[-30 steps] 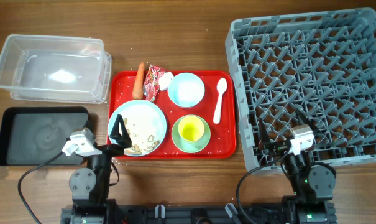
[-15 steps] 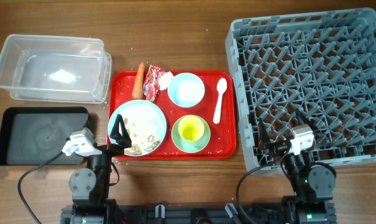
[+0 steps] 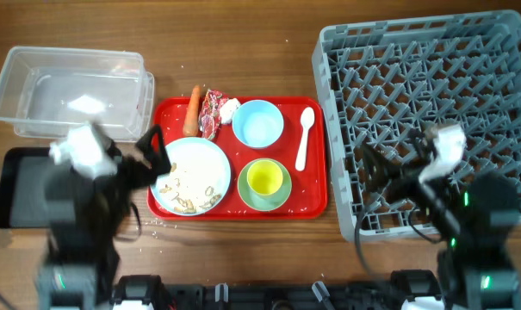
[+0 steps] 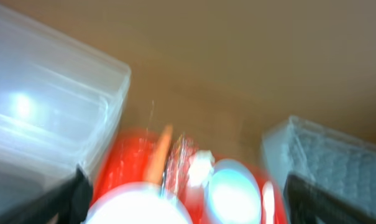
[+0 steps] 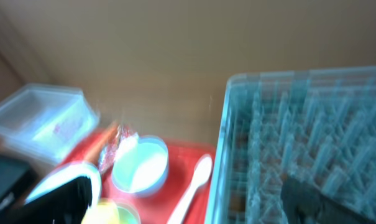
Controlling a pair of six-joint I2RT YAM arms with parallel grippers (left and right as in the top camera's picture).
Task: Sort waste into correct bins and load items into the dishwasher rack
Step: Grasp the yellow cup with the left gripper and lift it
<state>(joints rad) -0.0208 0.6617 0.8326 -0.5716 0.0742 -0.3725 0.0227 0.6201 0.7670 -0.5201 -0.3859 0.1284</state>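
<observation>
On the red tray [image 3: 314, 203] lie a carrot [image 3: 191, 112], a red wrapper [image 3: 212, 114], a white tissue wad [image 3: 231, 108], a light blue bowl [image 3: 258, 123], a white spoon [image 3: 304, 138], a yellow-green cup [image 3: 265, 179] in a pale green bowl [image 3: 245, 196], and a pale blue plate [image 3: 195, 168] with beige scraps [image 3: 184, 204]. My left gripper [image 3: 154, 155] is open and empty at the plate's left edge. My right gripper [image 3: 370, 172] is open and empty over the grey rack's [image 3: 432, 77] front left corner. Both wrist views are blurred.
A clear tub [image 3: 71, 95] stands at the back left, with the flat black tray [image 3: 19, 185] in front of it, partly under my left arm. Crumbs lie on the wooden table by the red tray's front left corner.
Both arms have risen from their low rest pose at the front edge and swung forward. They show motion blur. Nothing on the table has moved.
</observation>
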